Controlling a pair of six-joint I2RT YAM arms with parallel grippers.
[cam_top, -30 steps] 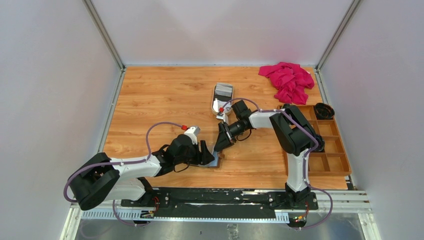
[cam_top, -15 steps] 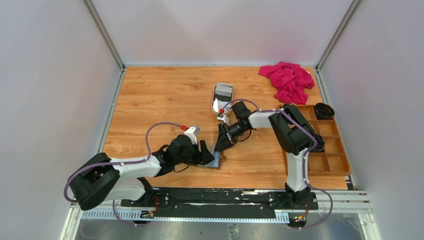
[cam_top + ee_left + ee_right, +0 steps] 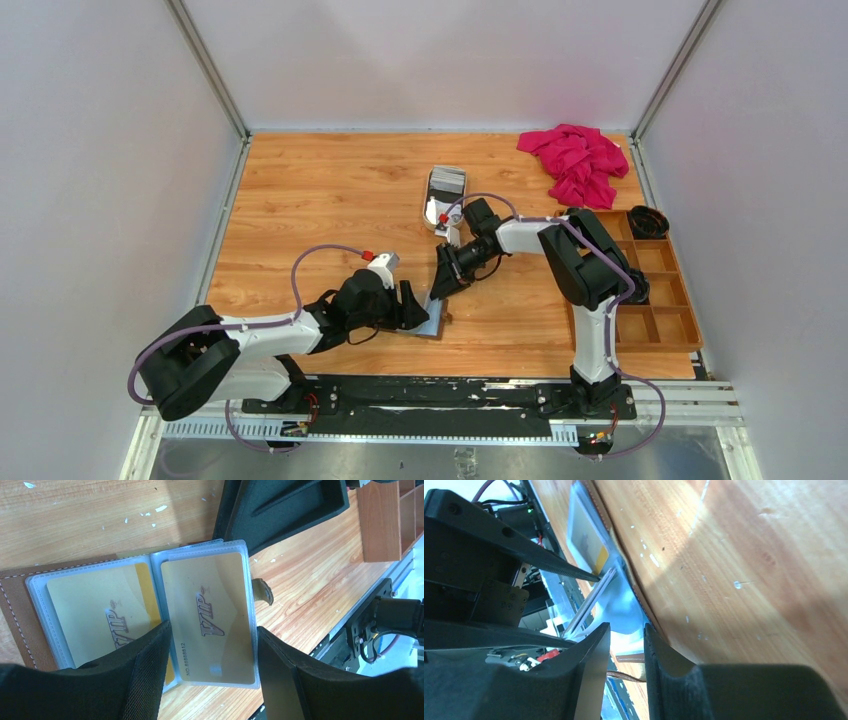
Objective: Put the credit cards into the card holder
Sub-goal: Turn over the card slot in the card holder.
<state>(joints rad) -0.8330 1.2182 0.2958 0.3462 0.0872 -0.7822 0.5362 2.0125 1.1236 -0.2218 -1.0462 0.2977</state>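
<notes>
The brown card holder (image 3: 432, 322) lies open near the table's front edge, leather cover (image 3: 15, 600) down and clear sleeves up. Two gold credit cards (image 3: 210, 615) (image 3: 95, 615) sit inside the sleeves. My left gripper (image 3: 212, 680) holds the right-hand sleeve by its edges from the near side (image 3: 412, 312). My right gripper (image 3: 437, 293) reaches the holder's far edge, its black fingers (image 3: 280, 510) over the sleeve tops. In the right wrist view its jaws (image 3: 626, 645) stand narrowly apart, with pale sleeve and the snap tab (image 3: 629, 657) beyond. More greyish cards (image 3: 448, 180) lie in a cream tin tray (image 3: 432, 212).
A pink cloth (image 3: 575, 160) is bunched at the back right. A wooden compartment box (image 3: 650, 290) stands along the right edge with a black object (image 3: 648, 220) in its far cell. The arms' base rail (image 3: 450, 395) runs along the front.
The right gripper has shifted very slightly at the holder's far edge. The left gripper and the card holder have stayed where they were.
</notes>
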